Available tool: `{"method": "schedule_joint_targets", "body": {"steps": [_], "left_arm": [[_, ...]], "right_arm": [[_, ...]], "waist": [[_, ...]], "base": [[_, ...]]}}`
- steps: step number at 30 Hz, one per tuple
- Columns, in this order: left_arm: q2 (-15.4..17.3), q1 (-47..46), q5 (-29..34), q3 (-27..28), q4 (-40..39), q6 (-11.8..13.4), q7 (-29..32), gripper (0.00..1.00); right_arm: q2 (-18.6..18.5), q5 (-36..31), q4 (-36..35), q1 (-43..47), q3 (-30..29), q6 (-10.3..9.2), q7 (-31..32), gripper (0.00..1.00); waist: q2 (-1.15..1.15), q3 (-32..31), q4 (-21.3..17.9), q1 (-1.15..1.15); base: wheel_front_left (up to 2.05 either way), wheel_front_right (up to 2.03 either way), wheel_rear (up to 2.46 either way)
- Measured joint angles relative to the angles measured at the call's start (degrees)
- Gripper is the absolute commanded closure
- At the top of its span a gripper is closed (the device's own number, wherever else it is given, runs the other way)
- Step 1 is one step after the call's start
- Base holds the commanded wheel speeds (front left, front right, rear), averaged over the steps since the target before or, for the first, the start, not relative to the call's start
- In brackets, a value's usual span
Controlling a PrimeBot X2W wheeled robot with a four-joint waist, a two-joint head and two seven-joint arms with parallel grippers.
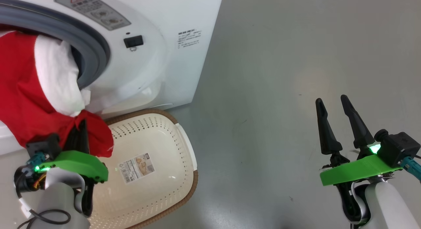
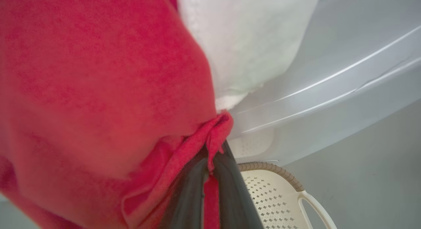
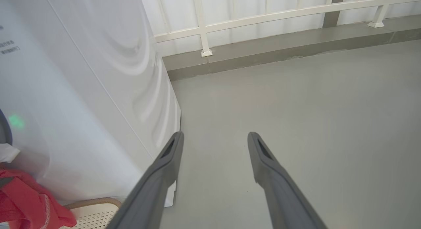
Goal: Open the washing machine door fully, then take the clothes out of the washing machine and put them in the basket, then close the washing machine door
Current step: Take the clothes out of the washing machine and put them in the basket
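Note:
The white washing machine [image 1: 171,58] stands at the upper left, its grey rubber ring [image 1: 88,41] exposed. The washing machine door is out of view. Red clothes [image 1: 23,104] with a white patch hang out of the opening, stretched down to my left gripper [image 1: 81,123], which is shut on a bunched red fold above the left end of the basket [image 1: 154,133]. The left wrist view has the clothes [image 2: 98,90] pinched between the dark fingers [image 2: 230,189], with the basket [image 2: 273,202] below. My right gripper [image 1: 331,100] is open and holds nothing over bare floor, far right of the machine.
Grey floor [image 1: 296,58] spreads to the right of the machine. In the right wrist view, the open right gripper [image 3: 215,137] points along the machine's side [image 3: 82,90] toward a white railing [image 3: 263,15] on a low kerb. A paper label [image 1: 136,168] lies on the basket's bottom.

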Motion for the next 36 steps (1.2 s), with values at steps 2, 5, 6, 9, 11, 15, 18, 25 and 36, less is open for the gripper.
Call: {"method": "schedule_joint_targets", "body": {"steps": [2,5,6,9,11,15,18,25,36], "left_arm": [[0.1,-0.4,0.1,0.1,0.2,0.0,0.0,0.3],[0.1,-0.5,0.1,0.1,0.3,0.0,0.0,0.03],[0.1,-0.5,0.1,0.1,0.3,0.0,0.0,0.0],[0.0,-0.5,0.1,0.0,0.2,0.0,0.0,0.0],[0.0,-0.5,0.0,-0.1,0.1,0.0,0.0,0.0],[-0.5,-0.4,-0.3,-0.6,-1.2,0.0,0.0,0.0],[-1.1,-0.1,-0.4,-1.2,-2.8,0.0,0.0,0.0],[-1.7,4.5,0.7,-1.5,-7.8,0.0,0.0,0.0],[-2.0,8.0,0.6,-0.8,-13.9,0.0,0.0,0.0]], "right_arm": [[0.0,0.3,0.0,-0.1,0.0,0.0,0.0,0.0],[0.0,0.4,0.0,-0.5,0.0,0.0,0.0,0.0],[0.0,0.4,0.0,-0.9,0.0,0.0,0.0,0.0],[0.0,0.4,0.0,-1.2,0.0,0.0,0.0,0.0],[0.0,0.4,0.0,-1.2,0.0,0.0,0.0,0.0],[0.0,0.3,0.1,-1.2,-0.1,0.0,0.0,0.0],[0.0,0.1,0.2,-1.2,0.0,0.0,0.0,0.0],[-0.2,-0.3,0.5,-0.7,0.3,0.0,0.0,0.0],[-1.2,-0.3,0.7,0.1,0.7,0.0,0.0,0.0]], "waist": [[0.0,0.3,0.0,0.0],[0.0,0.2,0.2,0.0],[0.0,0.2,0.3,0.0],[0.0,-0.1,0.7,0.0],[0.0,-0.4,1.0,0.0],[0.0,-1.0,1.8,0.0],[0.0,-1.8,2.4,0.0],[0.0,-4.0,4.0,0.0],[0.0,-6.9,6.9,0.0]], "base": [[0.0,0.0,0.0],[0.0,0.0,0.0],[0.0,0.0,0.0],[0.0,0.0,0.0],[0.0,0.0,0.0],[0.0,0.0,0.0],[0.0,0.0,0.0],[0.0,0.0,0.0],[0.0,0.0,0.0]]}}
